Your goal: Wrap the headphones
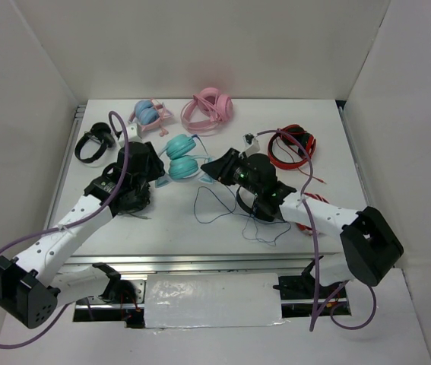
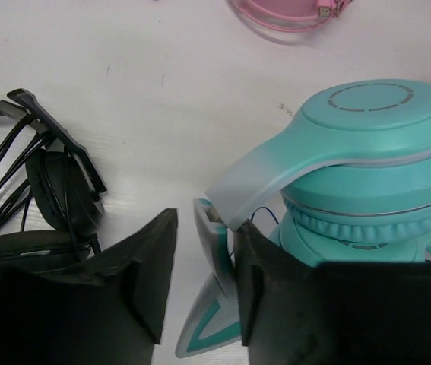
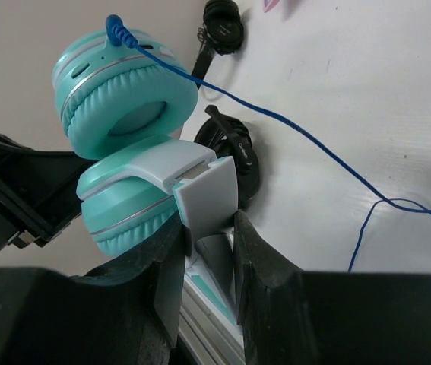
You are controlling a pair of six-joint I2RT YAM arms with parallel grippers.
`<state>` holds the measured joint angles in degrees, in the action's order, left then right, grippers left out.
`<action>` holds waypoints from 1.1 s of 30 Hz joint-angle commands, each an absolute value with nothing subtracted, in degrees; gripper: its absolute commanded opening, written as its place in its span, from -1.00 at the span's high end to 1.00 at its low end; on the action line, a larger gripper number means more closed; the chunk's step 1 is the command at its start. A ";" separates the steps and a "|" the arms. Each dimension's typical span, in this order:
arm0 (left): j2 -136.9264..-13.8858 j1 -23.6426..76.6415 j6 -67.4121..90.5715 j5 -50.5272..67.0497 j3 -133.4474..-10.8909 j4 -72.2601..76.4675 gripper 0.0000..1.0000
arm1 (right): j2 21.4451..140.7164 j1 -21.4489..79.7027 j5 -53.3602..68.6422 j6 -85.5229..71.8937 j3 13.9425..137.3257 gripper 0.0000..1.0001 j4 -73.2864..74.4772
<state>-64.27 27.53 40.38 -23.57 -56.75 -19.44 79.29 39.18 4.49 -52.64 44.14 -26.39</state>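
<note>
The teal headphones (image 1: 182, 157) are held folded above the table's middle, cups stacked. Their pale cat-ear headband (image 3: 200, 186) spans between the two grippers. My right gripper (image 1: 220, 169) is shut on that headband (image 3: 204, 255), with both fingers pressed on it. My left gripper (image 1: 153, 166) is open. The headband end and a cat ear (image 2: 213, 251) sit between its jaws, against the right finger (image 2: 257, 281) and apart from the left finger. The thin dark-blue cable (image 3: 299, 137) runs from the upper cup and trails in loose loops on the table (image 1: 213, 207).
Black headphones (image 1: 93, 143) lie at the far left, close to my left gripper (image 2: 40, 198). A pink-banded pair with blue cups (image 1: 148, 114) and an all-pink pair (image 1: 209, 109) lie at the back. A red and black pair (image 1: 291, 146) lies at the right.
</note>
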 commanded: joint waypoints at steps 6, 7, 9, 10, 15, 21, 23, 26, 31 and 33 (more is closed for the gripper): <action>-64.16 26.63 37.71 -29.00 -59.67 -16.52 0.95 | 74.36 41.04 7.12 -50.54 44.74 0.69 -31.56; -64.07 26.72 37.10 -29.61 -60.20 -16.70 1.00 | 73.83 41.13 8.60 -49.75 45.26 0.59 -31.03; -63.90 26.72 36.65 -33.63 -62.13 -18.98 1.00 | 72.78 41.22 10.36 -45.82 46.31 0.42 -27.36; -63.55 26.63 36.22 -34.71 -62.57 -19.51 1.00 | 72.43 41.48 10.63 -44.57 47.10 0.30 -26.03; -59.60 26.63 30.86 -36.03 -62.93 -15.40 1.00 | 69.27 42.19 11.87 -35.78 47.90 -0.98 -21.98; -56.69 26.63 26.03 -36.39 -67.57 -12.92 1.00 | 61.72 42.01 7.68 -22.08 47.38 -0.99 -15.66; -56.52 26.63 24.97 -35.86 -69.25 -12.05 1.00 | 58.90 41.57 5.98 -19.09 45.37 -1.00 -15.47; -56.86 26.63 23.65 -35.33 -73.38 -11.95 1.00 | 57.22 40.35 3.08 -17.32 43.43 -0.99 -15.03; -58.97 26.63 21.18 -33.84 -83.83 -14.32 1.00 | 64.04 37.88 8.86 -13.80 45.26 -0.99 -14.49; -60.28 26.63 21.10 -33.23 -88.56 -15.90 1.00 | 68.18 37.00 16.84 -10.14 45.44 -0.99 -17.56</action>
<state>-59.79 26.65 22.37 -34.13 -81.03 -20.14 62.65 37.78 8.78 -16.64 44.64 -16.73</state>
